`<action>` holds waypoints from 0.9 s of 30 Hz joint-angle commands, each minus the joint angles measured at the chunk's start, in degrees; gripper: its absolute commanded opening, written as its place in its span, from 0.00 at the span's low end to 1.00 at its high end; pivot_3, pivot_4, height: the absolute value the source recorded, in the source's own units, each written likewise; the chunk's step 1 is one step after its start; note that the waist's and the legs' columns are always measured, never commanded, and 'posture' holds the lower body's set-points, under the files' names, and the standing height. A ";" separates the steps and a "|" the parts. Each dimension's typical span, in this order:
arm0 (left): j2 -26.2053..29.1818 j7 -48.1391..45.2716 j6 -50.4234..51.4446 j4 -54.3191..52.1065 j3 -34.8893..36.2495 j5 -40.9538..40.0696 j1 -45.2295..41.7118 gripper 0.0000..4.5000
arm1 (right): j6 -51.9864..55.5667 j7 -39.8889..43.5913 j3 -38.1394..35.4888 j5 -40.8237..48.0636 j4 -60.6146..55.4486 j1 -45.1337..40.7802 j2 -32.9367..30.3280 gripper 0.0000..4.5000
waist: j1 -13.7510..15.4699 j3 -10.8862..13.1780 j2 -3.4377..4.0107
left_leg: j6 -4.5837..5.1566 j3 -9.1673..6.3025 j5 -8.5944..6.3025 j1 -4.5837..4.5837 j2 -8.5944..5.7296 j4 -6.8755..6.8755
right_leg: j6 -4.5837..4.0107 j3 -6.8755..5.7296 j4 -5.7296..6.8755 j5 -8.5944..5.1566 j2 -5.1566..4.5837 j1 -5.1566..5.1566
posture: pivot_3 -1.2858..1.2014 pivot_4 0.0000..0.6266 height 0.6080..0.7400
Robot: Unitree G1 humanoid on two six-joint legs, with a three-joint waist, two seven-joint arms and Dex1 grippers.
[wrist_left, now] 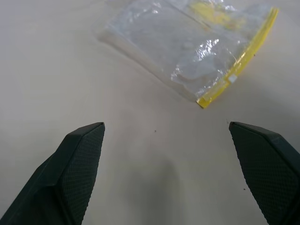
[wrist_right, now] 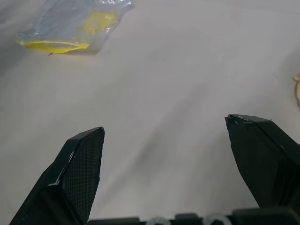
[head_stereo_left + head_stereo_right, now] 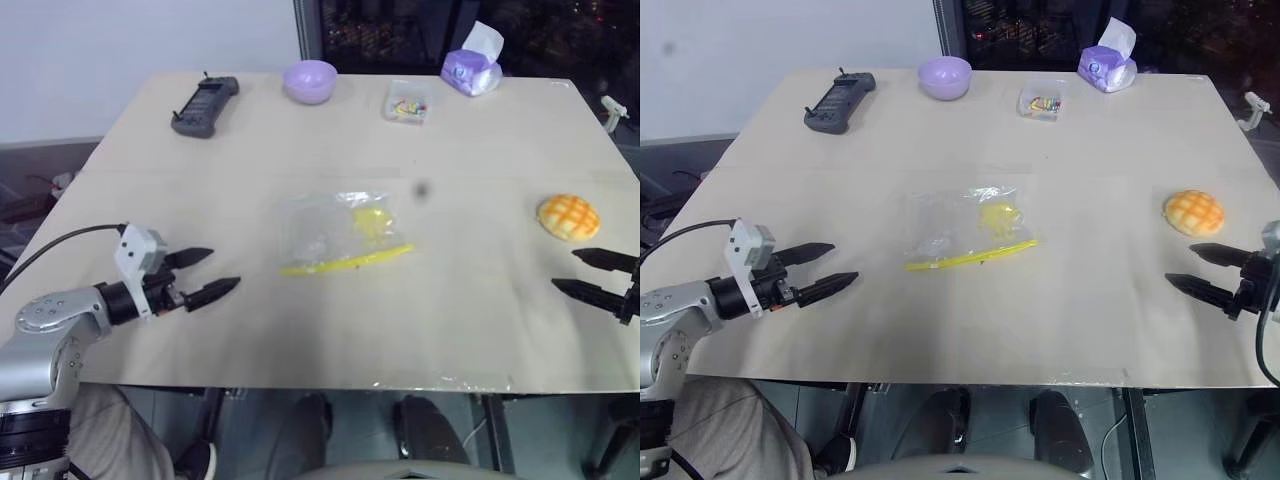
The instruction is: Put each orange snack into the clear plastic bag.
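**Both grippers empty, bun and bag well apart**

Left gripper (image 3: 213, 274) hovers low over the table (image 3: 470, 330) near its left front edge, fingers spread wide, holding nothing. The clear plastic bag (image 3: 338, 232) lies flat mid-table, its yellow seal strip (image 3: 347, 262) toward the robot, with something yellow inside. The orange bun (image 3: 568, 216) sits far right, just beyond the right gripper (image 3: 1200, 270), whose fingers are also spread and empty.

Along the far edge: dark remote (image 3: 204, 104), lilac bowl (image 3: 309, 80), small clear box of coloured bits (image 3: 408, 102), tissue pack (image 3: 472, 68).

Risks, as I judge them: the bag looks flat and its mouth may be sealed, so the bun could push it away. A thin film is hard to pinch off the table. The domed bun may roll or squash under a hard squeeze.
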 commanded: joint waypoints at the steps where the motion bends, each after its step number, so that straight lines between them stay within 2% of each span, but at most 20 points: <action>1: -0.07 0.77 -2.91 0.32 -1.09 2.27 -1.23 1.00 | 0.09 -0.57 -2.90 1.29 -1.81 0.34 -0.07 0.99 | 0.01 0.00 0.00 | 0.00 0.00 0.00 0.00 0.00 0.00 | 0.00 0.00 0.00 0.00 0.00 0.00 | 0.52 0.24 1.00; 8: -0.21 6.48 -9.43 2.73 -6.16 11.74 -4.18 1.00 | 0.13 -1.34 -2.38 1.58 -1.82 -0.06 0.21 0.99 | 0.01 0.00 0.00 | 0.00 0.00 0.00 0.00 -0.01 0.00 | 0.00 0.00 0.00 0.00 0.01 0.00 | 0.52 0.24 1.00; 16: -1.44 6.89 -12.11 8.24 -8.76 13.57 -8.48 1.00 | 0.19 -1.75 -2.53 1.68 -2.25 0.14 0.58 0.99 | -0.02 0.00 0.00 | 0.00 0.00 0.00 -0.01 -0.02 0.00 | 0.00 -0.01 0.01 0.00 0.01 0.00 | 0.52 0.24 1.00; 21: -4.26 10.13 5.67 10.39 -9.15 9.25 -14.50 1.00 | 0.15 -1.74 -2.70 1.54 -2.12 0.34 0.35 0.99 | 0.16 0.00 -0.01 | 0.00 -0.04 0.00 -0.01 -0.03 0.03 | 0.01 -0.05 0.04 0.00 0.01 0.01 | 0.52 0.24 1.00; 23: -6.79 11.18 16.77 10.32 -7.34 3.32 -18.40 1.00 | 0.20 -1.73 -2.74 1.49 -2.23 0.43 0.22 0.99 | 0.19 0.00 -0.01 | 0.00 -0.08 0.00 -0.05 -0.04 0.06 | 0.01 -0.09 0.04 0.00 0.01 0.00 | 0.52 0.24 1.00; 27: -12.76 15.57 32.76 10.34 -2.79 -6.44 -25.52 1.00 | 0.25 -1.64 -3.01 1.39 -2.33 0.73 -0.10 0.99 | 0.19 -0.01 -0.03 | 0.00 -0.17 0.00 -0.10 -0.06 0.14 | 0.02 -0.17 0.06 0.00 0.00 0.01 | 0.52 0.24 1.00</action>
